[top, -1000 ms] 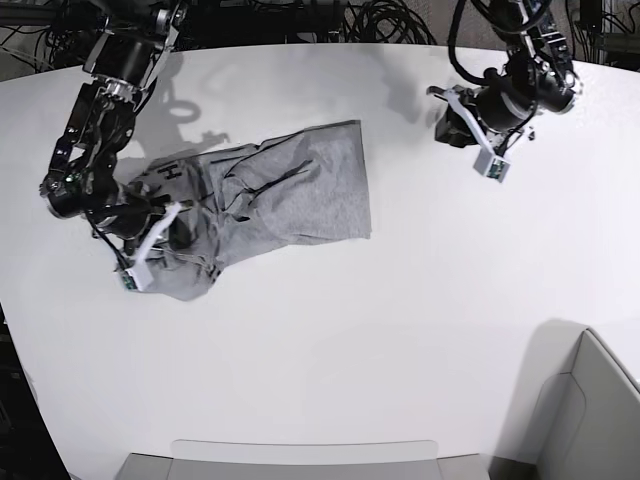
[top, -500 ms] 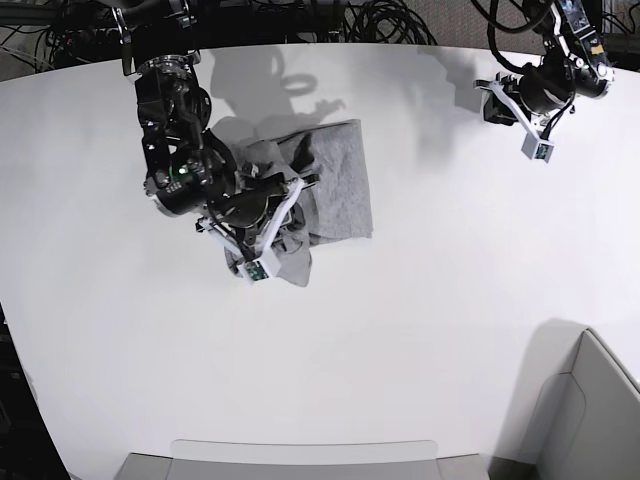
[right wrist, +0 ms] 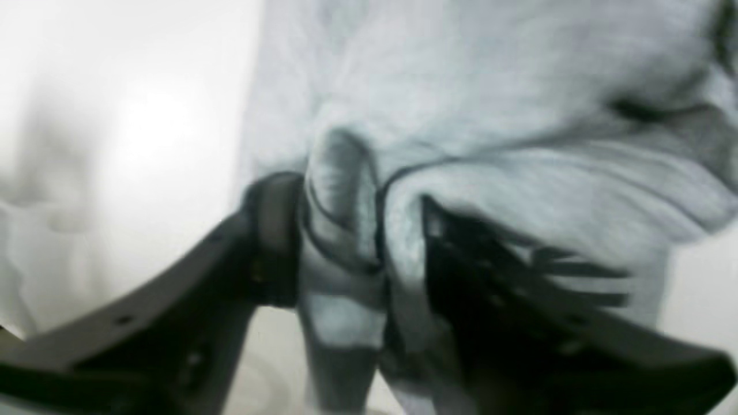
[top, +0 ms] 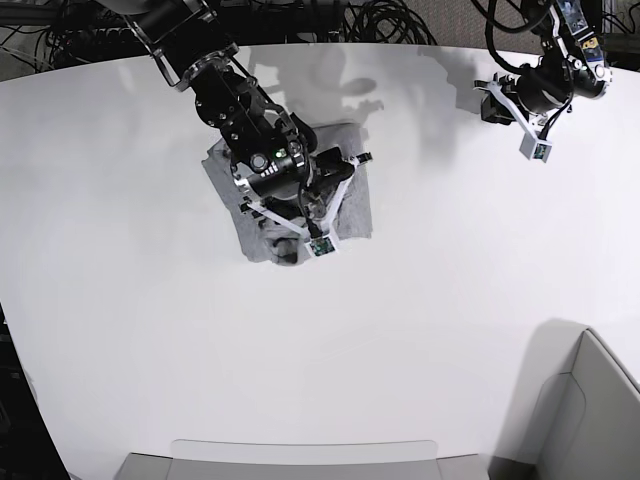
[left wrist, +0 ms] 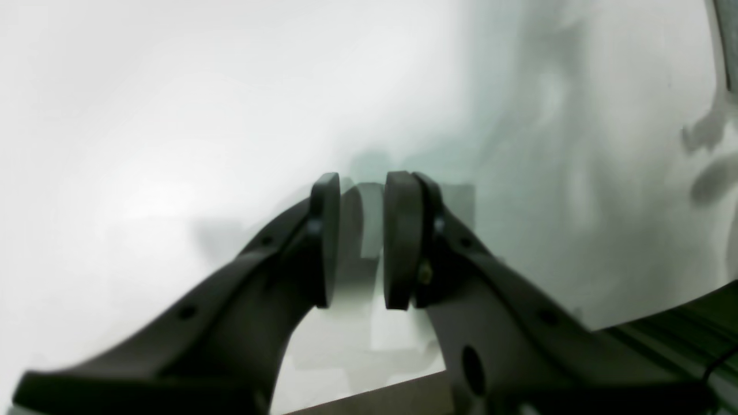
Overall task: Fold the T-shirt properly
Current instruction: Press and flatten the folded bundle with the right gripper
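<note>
The heather-grey T-shirt lies bunched and partly doubled over on the white table, left of centre toward the back. My right gripper hovers right over it. In the right wrist view its fingers stand apart, with a loose fold of the T-shirt bulging up between them, so my right gripper is open. Far off at the back right, my left gripper hangs above bare table. The left wrist view shows my left gripper with a narrow gap between its pads and nothing in it.
A grey bin stands at the front right corner. A flat grey tray runs along the front edge. Black cables pile up behind the table's back edge.
My right arm swept from the shirt's left end rightward, dragging that side over the rest, and its fingers have now spread. My left arm moved toward the back right, then stayed.
</note>
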You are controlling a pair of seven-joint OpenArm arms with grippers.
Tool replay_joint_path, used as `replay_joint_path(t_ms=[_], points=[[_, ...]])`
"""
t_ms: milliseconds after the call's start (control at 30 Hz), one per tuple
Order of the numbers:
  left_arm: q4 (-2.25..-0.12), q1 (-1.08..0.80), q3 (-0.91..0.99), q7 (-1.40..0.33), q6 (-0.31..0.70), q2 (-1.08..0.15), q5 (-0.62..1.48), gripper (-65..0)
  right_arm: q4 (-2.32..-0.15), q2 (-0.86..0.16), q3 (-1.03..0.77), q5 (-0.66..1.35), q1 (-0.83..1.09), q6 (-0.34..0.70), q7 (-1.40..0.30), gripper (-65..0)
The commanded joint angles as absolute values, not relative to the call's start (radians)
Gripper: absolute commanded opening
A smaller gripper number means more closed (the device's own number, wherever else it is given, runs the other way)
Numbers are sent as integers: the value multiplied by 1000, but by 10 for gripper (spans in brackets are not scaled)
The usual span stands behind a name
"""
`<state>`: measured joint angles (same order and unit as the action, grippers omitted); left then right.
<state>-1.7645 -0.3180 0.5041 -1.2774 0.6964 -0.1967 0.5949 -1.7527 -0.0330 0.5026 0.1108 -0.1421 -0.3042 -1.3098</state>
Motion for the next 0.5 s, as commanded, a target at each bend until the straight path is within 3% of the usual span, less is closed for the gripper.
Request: replay_joint_path(t_ms=[0, 200, 467], points=[[-1779, -315, 506, -1262, 698, -205, 605, -517, -1784, -25, 512, 119, -168, -318, -1302, -349], [-1778, -314, 506, -1262, 698, -203, 605, -517, -1759, -8, 607, 122, -240, -320, -1308, -332], [-1778, -314, 506, -1262, 698, -203, 605, -517, -1828, 10, 607, 120, -239, -320, -1227, -333]])
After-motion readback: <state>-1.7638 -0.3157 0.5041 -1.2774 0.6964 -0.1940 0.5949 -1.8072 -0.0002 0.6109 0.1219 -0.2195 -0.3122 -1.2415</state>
